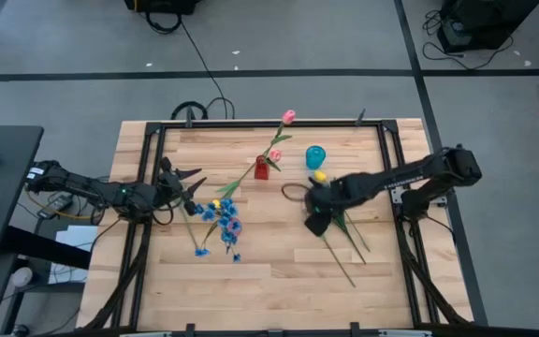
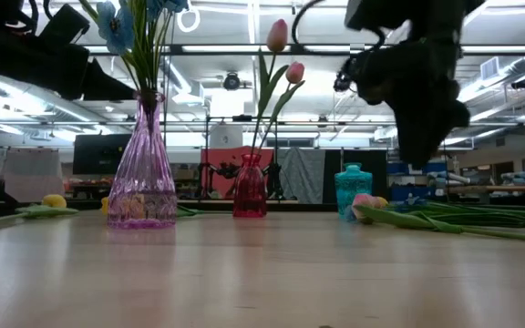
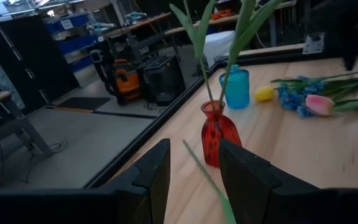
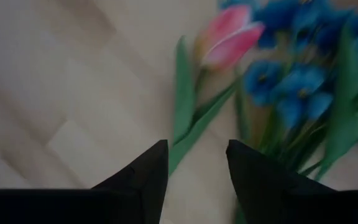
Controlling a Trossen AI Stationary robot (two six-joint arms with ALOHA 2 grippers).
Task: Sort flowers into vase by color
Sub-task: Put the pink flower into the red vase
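While the right gripper (image 4: 196, 163) hangs above the table's right-centre, its two fingers are parted and hold nothing; the wrist view looks down between them onto a pink tulip (image 4: 229, 36) lying flat on the wood beside a sprig of blue blossoms (image 4: 303, 87), neither touched. From above, this gripper (image 1: 314, 217) sits over the loose stems (image 1: 344, 241) lying near the teal vase (image 1: 316, 155) and a yellow tulip head (image 1: 320, 175). Left gripper (image 3: 194, 167) is at the table's left side, fingers likewise parted; a thin green stem (image 3: 207, 180) runs through the gap, but contact cannot be judged. Red vase (image 3: 219, 134) stands upright ahead of it with two pink tulips (image 1: 281, 136) already in it. Purple glass vase (image 2: 142, 169) holds blue-blossom stems (image 2: 121, 23) in the low view. These blue sprigs (image 1: 221, 223) stand in the vase left of centre.
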